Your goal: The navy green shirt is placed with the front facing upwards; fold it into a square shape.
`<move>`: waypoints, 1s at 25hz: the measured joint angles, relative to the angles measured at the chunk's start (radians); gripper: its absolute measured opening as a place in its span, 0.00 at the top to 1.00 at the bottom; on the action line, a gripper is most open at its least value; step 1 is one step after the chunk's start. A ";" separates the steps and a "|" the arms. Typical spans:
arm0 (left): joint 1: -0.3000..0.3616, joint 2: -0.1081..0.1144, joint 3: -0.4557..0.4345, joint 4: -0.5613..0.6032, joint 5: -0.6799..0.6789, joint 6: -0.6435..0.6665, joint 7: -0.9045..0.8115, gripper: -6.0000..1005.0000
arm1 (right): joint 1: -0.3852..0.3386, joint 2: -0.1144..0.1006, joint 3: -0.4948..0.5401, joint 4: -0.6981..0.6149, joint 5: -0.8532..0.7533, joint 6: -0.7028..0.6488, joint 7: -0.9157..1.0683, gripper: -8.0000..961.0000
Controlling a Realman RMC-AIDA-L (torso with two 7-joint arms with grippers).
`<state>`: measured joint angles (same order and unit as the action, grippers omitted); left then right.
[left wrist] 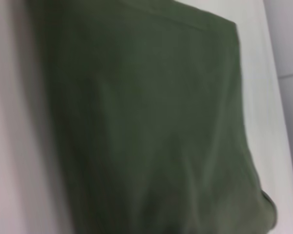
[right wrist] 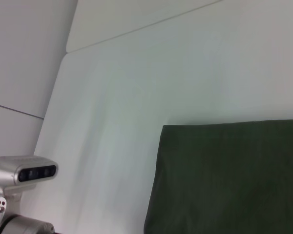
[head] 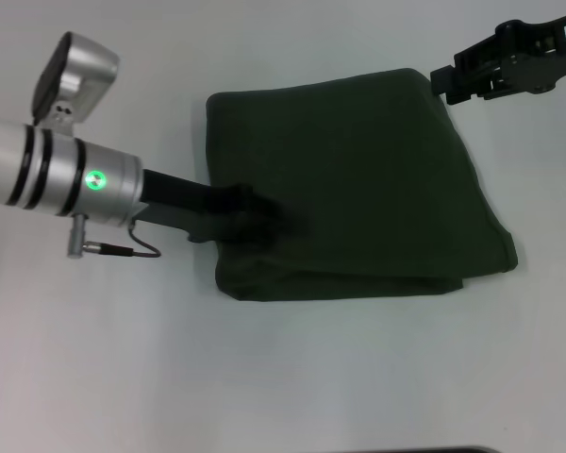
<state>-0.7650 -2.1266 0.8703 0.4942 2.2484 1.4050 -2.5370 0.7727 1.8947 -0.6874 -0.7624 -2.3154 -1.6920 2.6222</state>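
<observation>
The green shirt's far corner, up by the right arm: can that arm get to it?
Probably yes. The right tool hangs just past the folded navy green shirt at that far corner, with only bare table around. The left tool is over the shirt's opposite edge, out of the way.

On my right arm (head: 524, 57), near the far right corner of the head view, a small white label carries dark characters cut off by the edge; I make out only something like "0-08", and not with certainty. The folded navy green shirt (head: 349, 184) shows me no lettering on its upturned surfaces. I can read no other writing, brand or number.
</observation>
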 joint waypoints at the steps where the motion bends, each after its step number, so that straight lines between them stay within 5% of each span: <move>1: 0.009 0.010 -0.002 -0.001 0.000 -0.001 -0.003 0.60 | -0.001 0.000 0.000 0.000 0.000 0.000 0.000 0.64; 12: 0.045 0.038 -0.027 0.037 0.049 0.044 -0.020 0.60 | 0.001 -0.002 0.000 0.000 0.001 -0.007 0.002 0.64; 18: 0.058 0.001 -0.081 0.148 -0.004 0.182 -0.013 0.60 | -0.003 0.000 0.000 0.000 0.001 -0.006 0.002 0.64; 25: -0.017 -0.034 -0.007 0.070 -0.005 0.047 -0.011 0.60 | -0.004 0.005 -0.011 0.024 0.001 0.000 -0.004 0.64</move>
<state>-0.7821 -2.1611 0.8638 0.5640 2.2429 1.4517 -2.5480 0.7689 1.8995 -0.6985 -0.7381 -2.3147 -1.6922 2.6180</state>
